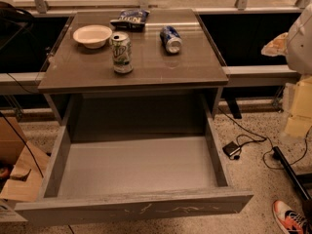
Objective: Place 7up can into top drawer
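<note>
camera view looks down on a brown table [161,67] standing in front of a dark window ledge. under its top, the top drawer [136,167] is pulled far out, showing a flat grey bottom and a scuffed front panel. at the right edge of the scene, about level with the tabletop and well apart from everything on it, hangs the pale gripper [276,45]; it is holding nothing, but whether it is open or closed i cannot tell. a white bowl [92,35] sits at the table's back left, with a dark snack bag [129,19] behind it toward the middle. the 7up can [121,52] stands upright on the tabletop just beside the bowl. a blue-and-silver can [170,39] lies on its side, off to the right.
</note>
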